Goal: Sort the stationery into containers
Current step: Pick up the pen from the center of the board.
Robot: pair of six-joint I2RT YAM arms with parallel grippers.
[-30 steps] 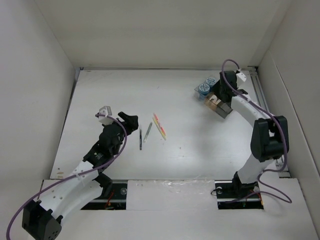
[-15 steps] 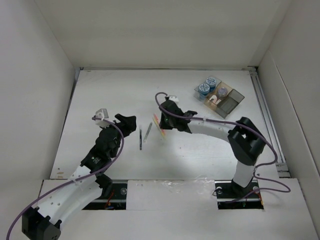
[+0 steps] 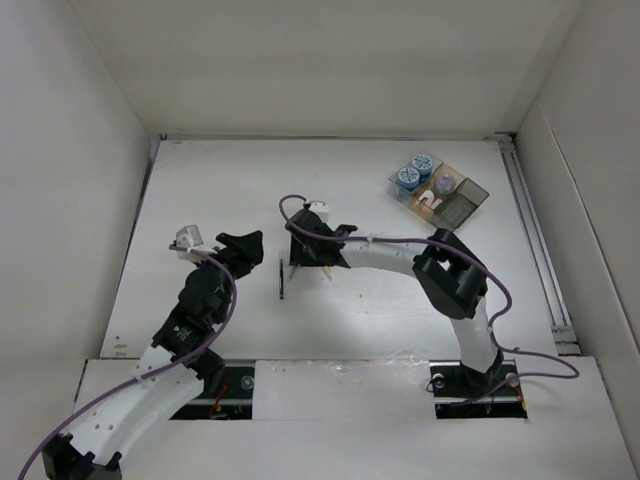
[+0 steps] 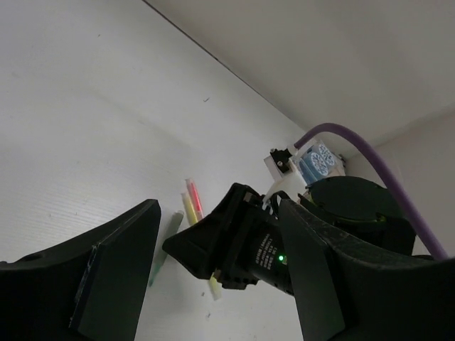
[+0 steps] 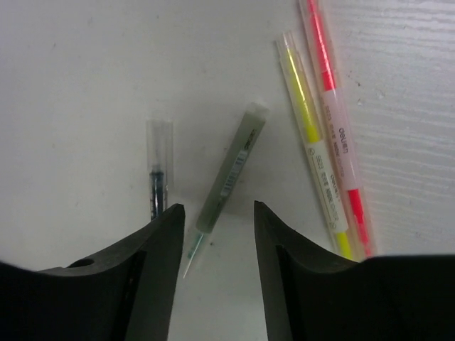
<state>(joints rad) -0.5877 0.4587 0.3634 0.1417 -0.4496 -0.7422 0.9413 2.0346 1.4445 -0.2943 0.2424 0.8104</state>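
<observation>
Near the table's middle lie a grey-green pen (image 5: 227, 174), a dark pen (image 5: 158, 170), a yellow pen (image 5: 313, 135) and an orange-pink pen (image 5: 334, 128). My right gripper (image 5: 217, 209) hovers open just above them, with the grey-green pen's tip on the table between its fingers, untouched. In the top view the right gripper (image 3: 300, 260) covers most of that pen, and the dark pen (image 3: 281, 280) lies just to its left. My left gripper (image 3: 250, 250) stands open and holds nothing, left of the pens. Two blue-and-white rolls (image 3: 407, 178) (image 3: 423, 163) sit in the clear organizer tray (image 3: 462, 203).
The tray stands at the back right, far from both grippers. White walls close the table in on the left, back and right. In the left wrist view the right gripper's black body (image 4: 242, 241) fills the space between my left fingers.
The right arm has swung from the tray at the back right over to the pens in the middle. The left arm has drawn back slightly to the left.
</observation>
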